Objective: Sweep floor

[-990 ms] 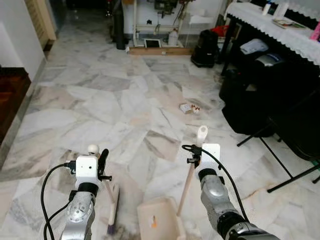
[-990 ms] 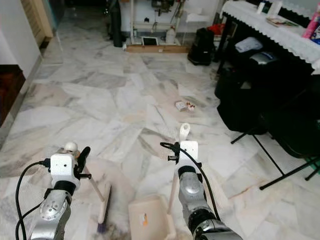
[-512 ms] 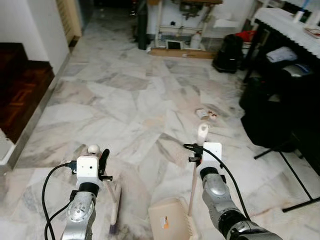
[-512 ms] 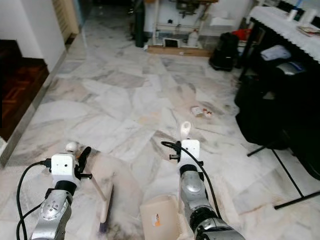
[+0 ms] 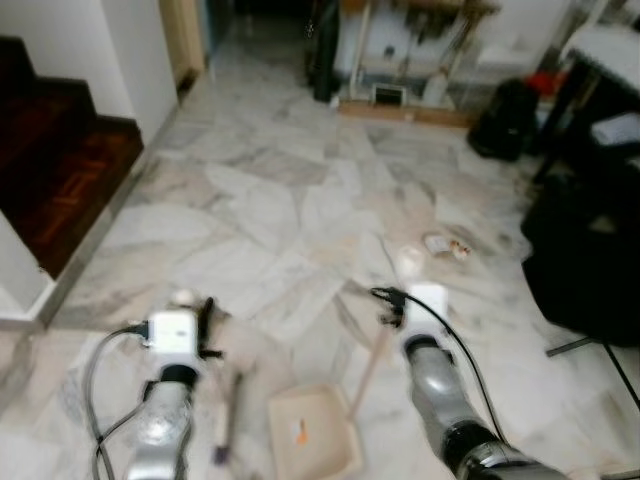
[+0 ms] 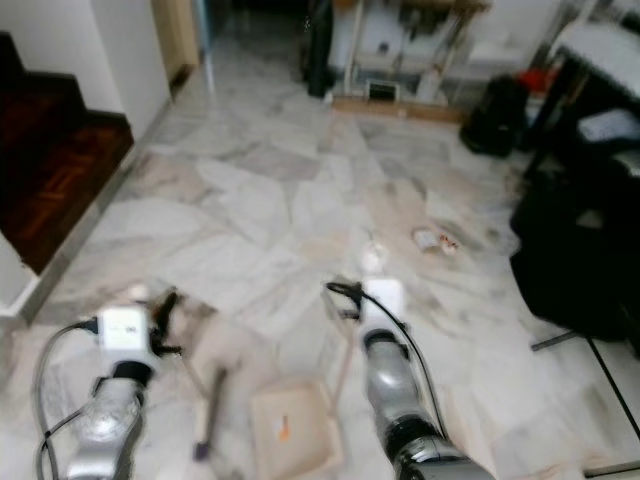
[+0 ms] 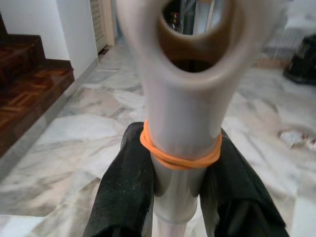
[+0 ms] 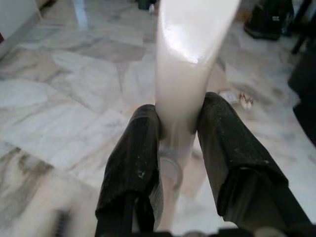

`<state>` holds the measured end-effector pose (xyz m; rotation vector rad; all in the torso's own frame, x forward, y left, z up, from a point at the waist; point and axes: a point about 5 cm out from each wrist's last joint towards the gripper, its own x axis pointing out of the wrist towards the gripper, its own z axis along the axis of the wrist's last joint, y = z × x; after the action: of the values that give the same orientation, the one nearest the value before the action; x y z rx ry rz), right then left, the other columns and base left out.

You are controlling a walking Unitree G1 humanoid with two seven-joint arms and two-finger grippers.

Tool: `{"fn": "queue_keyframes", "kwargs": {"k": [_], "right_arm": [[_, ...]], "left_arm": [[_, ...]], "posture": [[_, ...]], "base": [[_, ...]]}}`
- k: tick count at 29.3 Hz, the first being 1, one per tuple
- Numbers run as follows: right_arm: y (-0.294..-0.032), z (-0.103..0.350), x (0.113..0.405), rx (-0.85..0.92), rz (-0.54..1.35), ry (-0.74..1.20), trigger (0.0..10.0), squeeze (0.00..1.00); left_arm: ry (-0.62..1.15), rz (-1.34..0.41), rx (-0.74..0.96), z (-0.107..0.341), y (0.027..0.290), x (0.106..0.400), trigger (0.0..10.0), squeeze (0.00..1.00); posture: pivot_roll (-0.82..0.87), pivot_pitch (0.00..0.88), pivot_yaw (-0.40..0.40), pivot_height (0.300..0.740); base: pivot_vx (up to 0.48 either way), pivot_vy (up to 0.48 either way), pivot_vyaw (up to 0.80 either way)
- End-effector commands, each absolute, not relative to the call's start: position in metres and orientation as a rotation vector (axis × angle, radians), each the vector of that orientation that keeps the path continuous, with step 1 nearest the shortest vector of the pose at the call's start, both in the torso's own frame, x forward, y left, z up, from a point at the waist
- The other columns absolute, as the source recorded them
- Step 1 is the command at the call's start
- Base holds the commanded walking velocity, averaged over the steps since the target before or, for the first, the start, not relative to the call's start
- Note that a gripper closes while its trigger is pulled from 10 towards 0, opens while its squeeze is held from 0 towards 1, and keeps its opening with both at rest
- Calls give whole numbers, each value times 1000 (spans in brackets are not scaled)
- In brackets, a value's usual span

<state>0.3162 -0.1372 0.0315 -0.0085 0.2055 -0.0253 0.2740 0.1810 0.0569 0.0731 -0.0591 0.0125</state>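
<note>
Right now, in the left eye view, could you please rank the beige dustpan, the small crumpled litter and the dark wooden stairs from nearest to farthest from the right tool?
1. Beige dustpan: on the floor just below the right tool, which grips its handle.
2. Small crumpled litter: ahead, slightly right.
3. Dark wooden stairs: far left.

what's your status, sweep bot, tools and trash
Left tool shut on broom handle. Right tool shut on dustpan handle. Litter ahead on marble floor, not yet swept.
</note>
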Motion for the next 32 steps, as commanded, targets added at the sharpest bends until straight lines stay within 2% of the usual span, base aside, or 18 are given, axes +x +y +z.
{"fn": "queue_keyframes", "kwargs": {"k": [1,21,32], "right_arm": [[-129,43,324,-17,2,155,10000,0],[-124,43,324,-28,26,155,10000,0],[-122,44,323,-54,58,142,10000,0]], "left_arm": [[-78,30,80,61,188,276,10000,0],[-80,24,84,62,188,278,10000,0],[-83,28,82,62,187,278,10000,0]], "posture": [[52,5,-113,740],[55,0,-107,740],[47,0,-121,740]], "base": [[315,0,0],[315,0,0],[317,0,770]]}}
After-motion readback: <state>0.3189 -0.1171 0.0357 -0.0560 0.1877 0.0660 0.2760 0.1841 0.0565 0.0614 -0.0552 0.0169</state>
